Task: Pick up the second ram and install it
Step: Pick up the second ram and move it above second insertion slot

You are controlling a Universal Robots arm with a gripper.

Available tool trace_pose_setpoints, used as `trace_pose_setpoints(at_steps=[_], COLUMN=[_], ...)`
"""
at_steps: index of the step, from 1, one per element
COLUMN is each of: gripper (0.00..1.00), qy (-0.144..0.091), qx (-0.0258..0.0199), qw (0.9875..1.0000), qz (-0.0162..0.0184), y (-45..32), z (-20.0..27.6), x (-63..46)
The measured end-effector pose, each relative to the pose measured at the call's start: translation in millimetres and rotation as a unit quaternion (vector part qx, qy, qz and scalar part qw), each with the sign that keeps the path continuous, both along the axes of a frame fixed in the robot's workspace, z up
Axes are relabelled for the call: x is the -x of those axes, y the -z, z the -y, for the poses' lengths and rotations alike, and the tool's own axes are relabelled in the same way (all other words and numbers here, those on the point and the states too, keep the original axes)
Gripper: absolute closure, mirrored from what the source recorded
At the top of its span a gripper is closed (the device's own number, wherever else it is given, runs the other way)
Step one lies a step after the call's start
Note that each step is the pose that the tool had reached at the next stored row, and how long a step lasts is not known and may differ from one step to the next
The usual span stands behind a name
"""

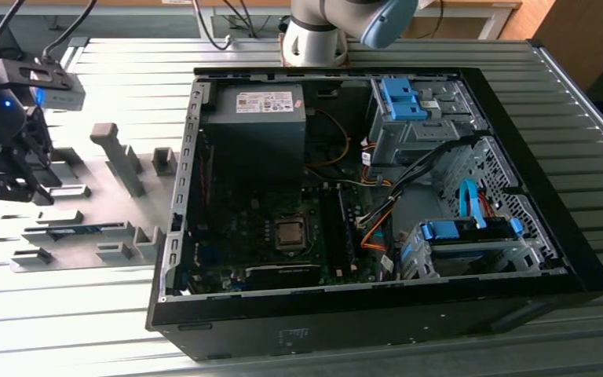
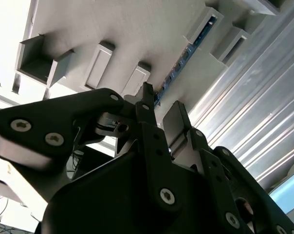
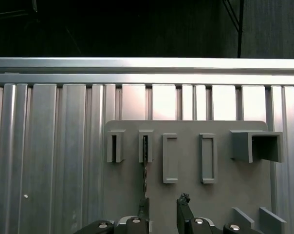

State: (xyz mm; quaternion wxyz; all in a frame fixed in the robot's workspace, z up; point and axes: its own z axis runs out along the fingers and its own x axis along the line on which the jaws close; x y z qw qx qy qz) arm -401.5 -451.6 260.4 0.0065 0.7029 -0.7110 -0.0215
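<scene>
Tool (image 3: 163,207): fingers parted by a modest gap, holding nothing, poised over the gray holder plate (image 3: 122,195).
Second ram (image 3: 145,165): on edge in its slotted holder blocks (image 3: 150,146), just beyond the tool and in line with one fingertip (image 3: 143,208); cannot tell whether they touch.
Ribbed metal worktop (image 3: 49,146): beneath the plate.
Open computer case (image 1: 364,330): farther off, toward the exterior view's right of the plate.
</scene>
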Motion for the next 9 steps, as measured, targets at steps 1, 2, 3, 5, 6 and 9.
trace_pose_setpoints(at_steps=[1,2,3,5,6,9], gripper=[0.64,0.64,0.64,0.64,0.64,0.64], qy=[0.000,0.000,0.000,0.000,0.000,0.000], qx=[0.0000,0.0000,0.0000,0.0000,0.0000,0.0000], qw=[1.0000,1.0000,1.0000,1.0000,1.0000,1.0000], qz=[0.0001,0.0002,0.0003,0.0004,0.0003,0.0005], y=[1.6,3.4,5.2,8.9,10.6,15.6], z=[2.1,4.0,5.3,7.2,8.0,9.1], x=[0.0,0.0,0.0,-0.1,0.0,0.1])
